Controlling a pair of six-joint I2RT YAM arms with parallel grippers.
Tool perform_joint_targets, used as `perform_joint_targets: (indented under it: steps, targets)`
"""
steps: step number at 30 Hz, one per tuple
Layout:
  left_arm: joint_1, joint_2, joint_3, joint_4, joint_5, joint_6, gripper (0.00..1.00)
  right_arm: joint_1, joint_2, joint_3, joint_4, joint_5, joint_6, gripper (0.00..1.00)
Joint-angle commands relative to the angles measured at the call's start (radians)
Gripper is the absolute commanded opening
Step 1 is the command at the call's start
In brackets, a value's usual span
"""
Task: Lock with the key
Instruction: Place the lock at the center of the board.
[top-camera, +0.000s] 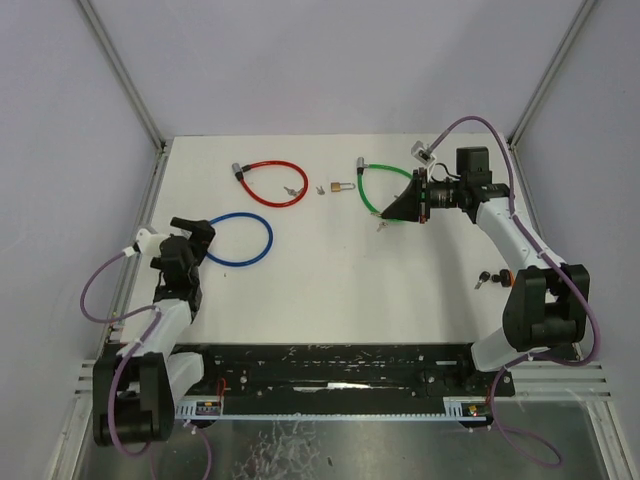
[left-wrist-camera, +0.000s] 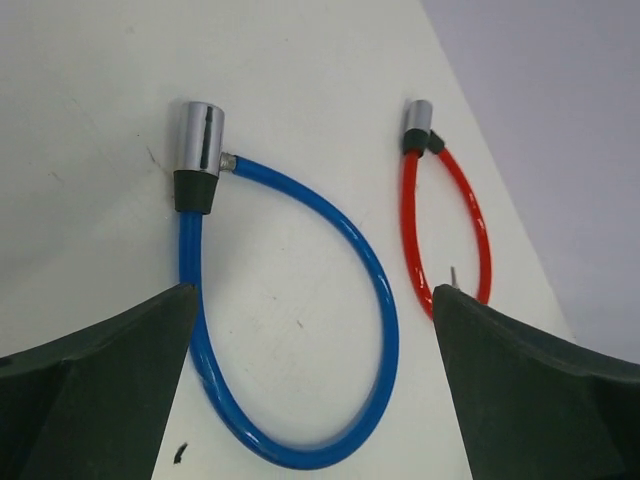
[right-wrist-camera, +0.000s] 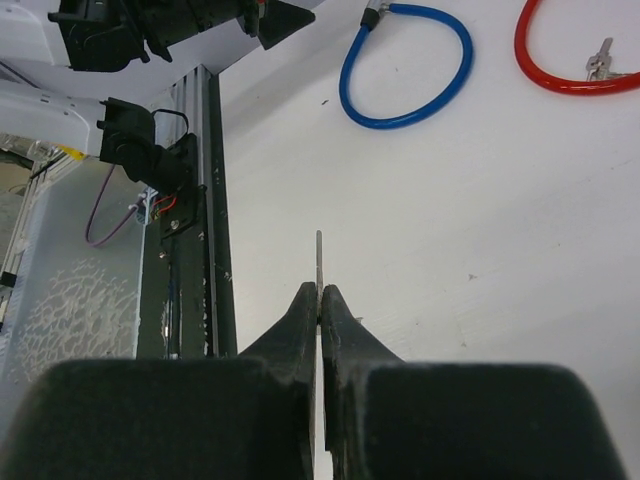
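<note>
On a white table (top-camera: 330, 290), a key (right-wrist-camera: 318, 262) is pinched between the closed right gripper (right-wrist-camera: 320, 300), wrist turned leftward at upper right. At centre left, the left gripper (left-wrist-camera: 315, 292) is spread wide, empty, above the blue lock (left-wrist-camera: 385, 305).

The surface (top-camera: 330, 280) was plain white with a few small dark specks. The blue cable lock (left-wrist-camera: 385, 300) was a bright, glossy blue, and its head was polished silver above a black collar. The red cable lock (left-wrist-camera: 408, 220) was vivid red with the same silver and black end. The green cable lock (top-camera: 361, 188) was a clear green. The padlock (top-camera: 343, 187) was brass-yellow. The key (right-wrist-camera: 319, 260) was silver-grey. The left end effector (left-wrist-camera: 315, 300) and the right end effector (right-wrist-camera: 320, 292) were matt black. The cables (top-camera: 95, 290) were purple, and the walls (top-camera: 320, 60) were a pale lilac-grey.
</note>
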Motion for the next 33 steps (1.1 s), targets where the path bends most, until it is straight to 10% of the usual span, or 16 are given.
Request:
perform_joint_targets:
  steps: [1, 8, 15, 20, 33]
  targets:
    - [0.000, -0.137, -0.055, -0.006, 0.015, 0.025, 1.00, 0.027, -0.002, -0.011, 0.080, -0.028, 0.057, 0.00]
    - [-0.038, -0.181, -0.097, 0.314, 0.408, 0.098, 1.00, 0.036, -0.007, -0.054, 0.213, -0.041, 0.192, 0.00]
    - [-0.359, 0.006, -0.103, 0.875, 0.613, 0.238, 1.00, 0.036, -0.005, -0.086, 0.338, -0.060, 0.330, 0.00]
    - [-0.622, 0.193, -0.002, 0.943, 0.672, 0.527, 0.94, 0.040, -0.011, -0.113, 0.419, -0.069, 0.423, 0.00]
    - [-0.704, 0.604, 0.333, 0.984, 0.993, 0.648, 0.82, 0.103, -0.009, -0.067, 0.275, -0.108, 0.299, 0.00]
